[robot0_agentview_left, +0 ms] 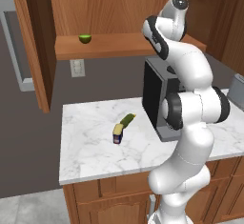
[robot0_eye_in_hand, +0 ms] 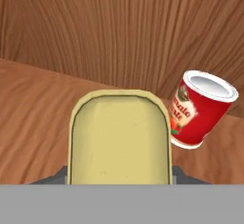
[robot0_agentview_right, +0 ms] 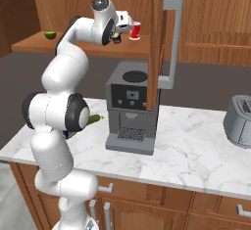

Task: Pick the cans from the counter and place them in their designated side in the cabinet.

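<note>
You are looking at a home kitchen. A white grey-veined marble tabletop (robot0_agentview_right: 196, 146) over brown wooden drawer fronts (robot0_agentview_right: 147, 202) carries a grey coffee machine (robot0_agentview_right: 130, 109) and a silver toaster (robot0_agentview_right: 240, 119). Reddish-brown wooden wall cabinets (robot0_agentview_right: 211, 18) hang above.

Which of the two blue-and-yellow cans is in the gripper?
The can up at the cabinet shelf, beside the red can; the other can lies on the counter.

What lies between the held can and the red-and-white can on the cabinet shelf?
Nothing: in the hand view, the yellow-topped can's right edge meets the red-and-white can.
</note>
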Robot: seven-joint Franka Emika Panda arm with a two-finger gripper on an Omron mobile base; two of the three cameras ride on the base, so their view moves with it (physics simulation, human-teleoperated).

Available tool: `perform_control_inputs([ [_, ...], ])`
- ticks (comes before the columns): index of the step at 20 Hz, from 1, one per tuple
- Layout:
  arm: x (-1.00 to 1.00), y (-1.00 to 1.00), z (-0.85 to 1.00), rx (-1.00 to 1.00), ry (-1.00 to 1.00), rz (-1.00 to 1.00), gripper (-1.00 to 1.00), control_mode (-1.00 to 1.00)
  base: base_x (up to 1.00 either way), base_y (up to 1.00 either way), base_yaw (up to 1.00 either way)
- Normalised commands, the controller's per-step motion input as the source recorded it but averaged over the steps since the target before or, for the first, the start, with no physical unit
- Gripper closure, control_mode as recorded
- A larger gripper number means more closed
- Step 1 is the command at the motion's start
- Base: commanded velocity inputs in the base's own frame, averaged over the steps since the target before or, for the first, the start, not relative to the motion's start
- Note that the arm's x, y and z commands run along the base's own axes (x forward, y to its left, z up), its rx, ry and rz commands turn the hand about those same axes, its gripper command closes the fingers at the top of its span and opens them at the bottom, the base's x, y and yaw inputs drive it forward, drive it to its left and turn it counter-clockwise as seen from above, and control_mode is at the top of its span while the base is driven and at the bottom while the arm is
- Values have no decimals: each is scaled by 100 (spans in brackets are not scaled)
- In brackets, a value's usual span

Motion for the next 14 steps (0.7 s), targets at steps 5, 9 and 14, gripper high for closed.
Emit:
perform_control_inputs([
  [5,13,-2,-5,0,-3,0,-100,-100,0,0,0],
  [9,9,-2,0,0,-7,0,-100,-100,0,0,0],
  [14,4,-3,2,0,-10,0,-100,-100,0,0,0],
])
